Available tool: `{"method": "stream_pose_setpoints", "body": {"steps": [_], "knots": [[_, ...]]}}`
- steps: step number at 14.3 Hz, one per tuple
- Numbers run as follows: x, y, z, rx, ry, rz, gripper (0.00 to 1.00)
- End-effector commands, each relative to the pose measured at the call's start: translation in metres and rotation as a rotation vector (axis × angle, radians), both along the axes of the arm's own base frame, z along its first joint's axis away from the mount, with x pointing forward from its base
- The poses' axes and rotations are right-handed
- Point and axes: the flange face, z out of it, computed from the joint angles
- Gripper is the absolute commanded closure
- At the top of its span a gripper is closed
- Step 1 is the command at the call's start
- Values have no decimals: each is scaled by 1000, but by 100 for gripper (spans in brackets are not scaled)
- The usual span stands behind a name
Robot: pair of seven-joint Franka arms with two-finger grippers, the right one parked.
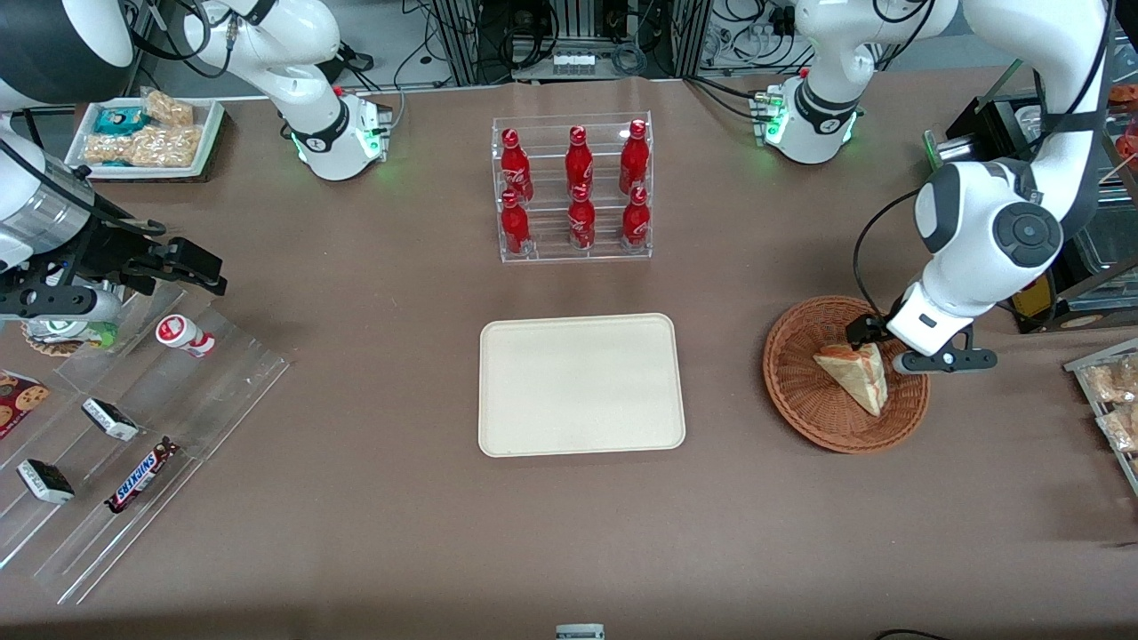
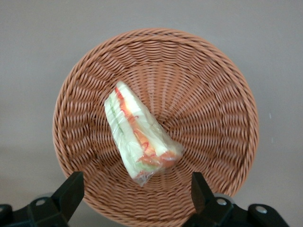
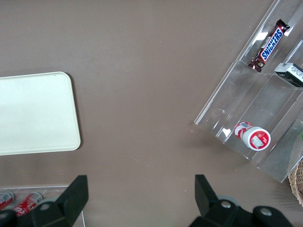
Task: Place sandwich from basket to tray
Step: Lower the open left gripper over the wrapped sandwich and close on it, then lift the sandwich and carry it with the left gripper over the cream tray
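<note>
The sandwich [image 1: 855, 375], a plastic-wrapped wedge with red-orange and green filling, lies in the round wicker basket [image 1: 798, 391] toward the working arm's end of the table. In the left wrist view the sandwich [image 2: 139, 135] lies in the middle of the basket [image 2: 208, 104]. My left gripper [image 1: 876, 348] hovers above the basket, over the sandwich's wide end. It is open and empty [image 2: 135, 191], its fingertips [image 2: 71, 189] spread wider than the sandwich. The cream tray [image 1: 582, 384] lies flat and bare at the table's middle, beside the basket.
A clear rack of red bottles [image 1: 574, 188] stands farther from the front camera than the tray. Clear stepped shelves with snack bars [image 1: 142, 476] and a small white tray of snacks [image 1: 147, 133] lie toward the parked arm's end. Bagged snacks [image 1: 1116, 396] lie beside the basket.
</note>
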Motion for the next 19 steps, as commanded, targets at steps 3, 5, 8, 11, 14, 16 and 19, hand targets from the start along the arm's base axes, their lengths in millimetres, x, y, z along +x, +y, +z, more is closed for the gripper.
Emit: {"method": "stream_pose_setpoints", "body": {"steps": [3,5,8,11,14,16,19], "knots": [[7,-6,-32,-27,-50,571,0],[9,-6,-49,-30,-48,645,0],[10,-4,-70,-19,-19,648,10],[9,-4,-70,-16,-14,638,85],[17,-9,-43,24,-23,568,95],[35,-35,-12,50,22,531,95],[41,-88,13,42,25,467,95]]}}
